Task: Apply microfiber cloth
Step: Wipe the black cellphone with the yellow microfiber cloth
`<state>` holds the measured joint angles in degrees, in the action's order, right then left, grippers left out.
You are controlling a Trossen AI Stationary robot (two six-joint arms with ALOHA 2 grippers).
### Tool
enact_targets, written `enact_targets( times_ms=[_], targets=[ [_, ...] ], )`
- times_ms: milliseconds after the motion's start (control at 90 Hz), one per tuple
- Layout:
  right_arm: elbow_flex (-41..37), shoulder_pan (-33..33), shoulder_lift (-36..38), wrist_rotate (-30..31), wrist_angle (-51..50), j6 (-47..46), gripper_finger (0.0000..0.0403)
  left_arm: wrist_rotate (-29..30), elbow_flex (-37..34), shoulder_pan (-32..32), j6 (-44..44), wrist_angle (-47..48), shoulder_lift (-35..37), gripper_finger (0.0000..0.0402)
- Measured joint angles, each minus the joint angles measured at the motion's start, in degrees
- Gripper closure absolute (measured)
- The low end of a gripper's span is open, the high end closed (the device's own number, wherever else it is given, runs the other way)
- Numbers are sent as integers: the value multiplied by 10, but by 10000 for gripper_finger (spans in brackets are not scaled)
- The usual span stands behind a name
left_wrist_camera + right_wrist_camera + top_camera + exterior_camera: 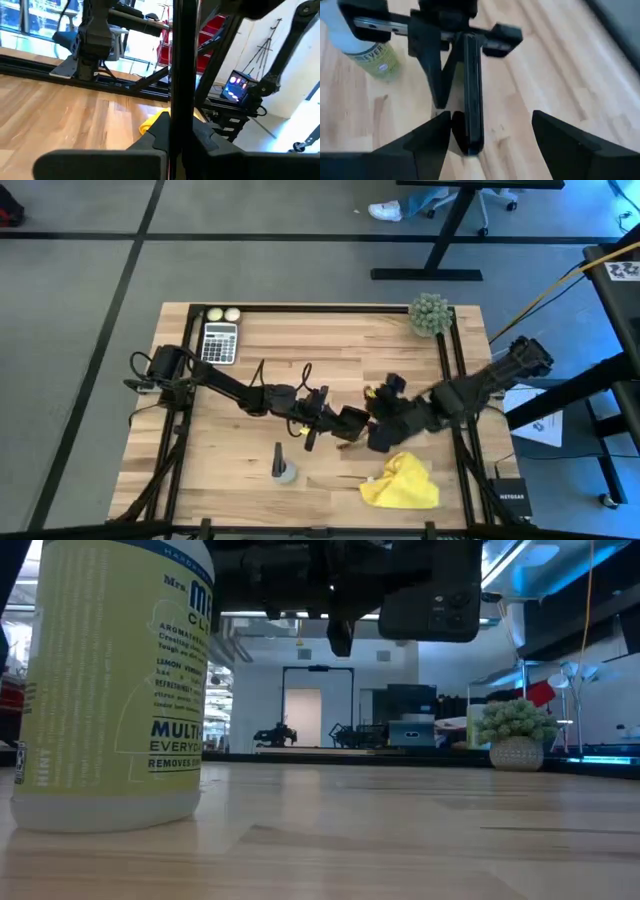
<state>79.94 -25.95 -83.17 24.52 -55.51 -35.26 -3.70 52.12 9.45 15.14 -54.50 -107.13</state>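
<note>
Yellow microfiber cloth [402, 483], bright and soft, crumpled into an uneven heap with folds and a raised peak at one corner, ragged in outline. Lying loose on the wooden table [250, 350], toward the right side and close to the front edge, held by neither arm. Also seen in the left wrist view as a small yellow patch [152, 122] low behind the phone. Black smartphone [470, 90] up off the wood near the table's middle, edge-on and upright, pinched by the left jaws, closed onto its two flat faces. Left arm [230, 385] stretched from the left side to the centre. Right arm [470, 390] reaching in from the right, meeting the left one above the middle of the table. Right jaws spread wide and holding nothing, one finger [427, 145] just beside the phone's lower end, the other [565, 145] well apart from it. Cloth near the right jaws but apart from them, and apart from the phone. Small spray bottle [285, 470] upright on the left half, near the same edge, well apart from the cloth. Grey calculator [220, 342] and two pale balls [223, 314] at the far left corner, small green plant [430, 315] at the far right.
</note>
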Motion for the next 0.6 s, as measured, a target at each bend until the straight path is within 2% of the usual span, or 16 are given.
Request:
enact_targets(
  times_ms=[78,167,389,444,600],
  targets=[
    [0,18,0,-60,14,28,165,-1,0,0,-3,-1,0,395],
    [0,31,0,-111,27,57,207,-1,0,0,-3,0,0,395],
    [0,44,0,-132,35,73,374,0,0,0,-8,1,0,395],
    [0,43,0,-138,36,73,385,6,0,0,-11,1,0,391],
    [0,42,0,-140,32,88,369,8,0,0,1,0,0,361]
  ],
)
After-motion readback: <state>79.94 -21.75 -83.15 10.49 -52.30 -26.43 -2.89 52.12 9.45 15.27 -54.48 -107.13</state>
